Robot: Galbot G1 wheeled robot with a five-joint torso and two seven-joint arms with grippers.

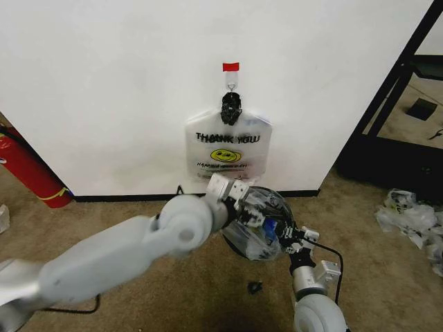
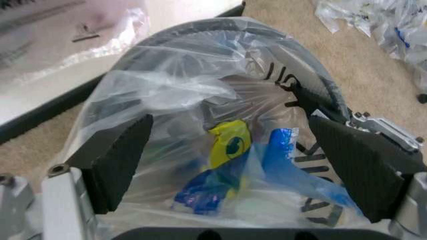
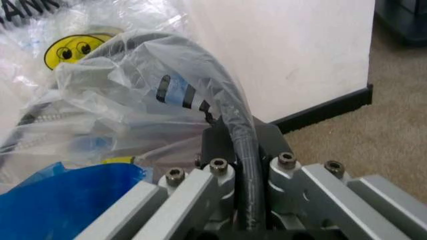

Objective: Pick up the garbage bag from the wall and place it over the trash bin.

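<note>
Trash bin (image 1: pixel 257 232) veiled by garbage bag (image 2: pixel 220 125)

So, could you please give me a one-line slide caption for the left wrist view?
Open left gripper poised over the garbage bag draped across the trash bin rim.

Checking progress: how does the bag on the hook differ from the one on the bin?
The hook bag hangs flat on the wall, print readable; the bin bag is crumpled, spread over the trash bin rim. The hook bag is ungrasped; the right end effector clamps the bin bag's edge. Both are translucent with black print.
</note>
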